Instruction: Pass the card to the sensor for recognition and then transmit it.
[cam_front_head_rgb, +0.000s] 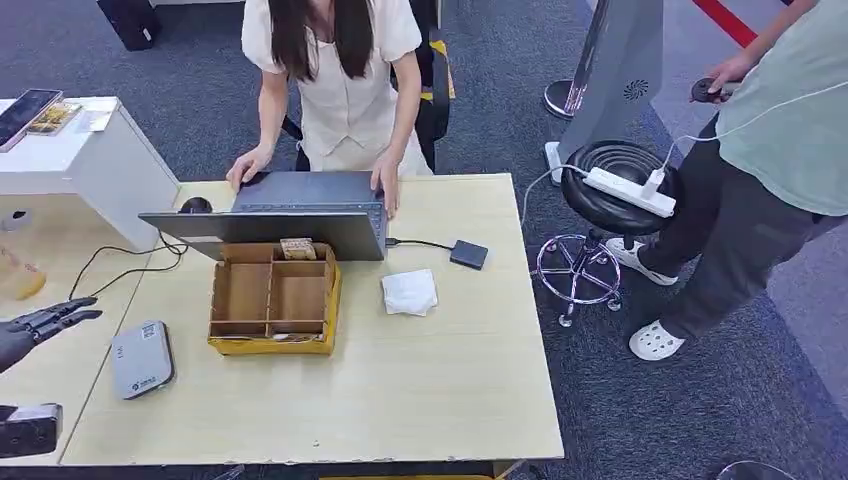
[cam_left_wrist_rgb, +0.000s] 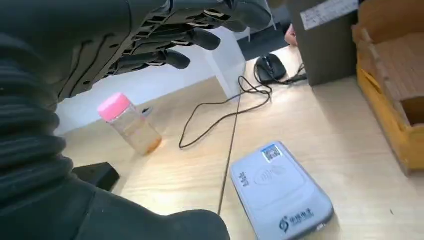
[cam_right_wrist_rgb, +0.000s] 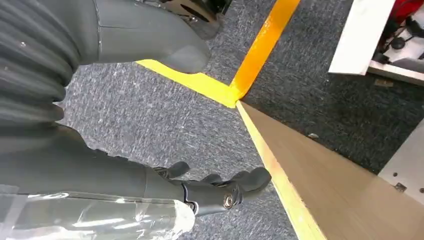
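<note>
Card location: you cannot pick it out with certainty; a small item stands in the box (cam_front_head_rgb: 272, 297) in front of the laptop (cam_front_head_rgb: 290, 212). Sensor (cam_front_head_rgb: 141, 358) lies flat near the worktop's left edge, within reach of the left hand (cam_front_head_rgb: 45, 322), empty, fingers spread. Right hand (cam_right_wrist_rgb: 210, 187) hangs beside the worktop (cam_front_head_rgb: 440, 380), open and holding nothing.

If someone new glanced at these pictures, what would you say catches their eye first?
Probably the person leaning over the open laptop at the far edge of the table, with the yellow-sided cardboard organizer just in front of it. Next, the grey card sensor near the left edge, with the left robot hand hovering open beside it.
</note>
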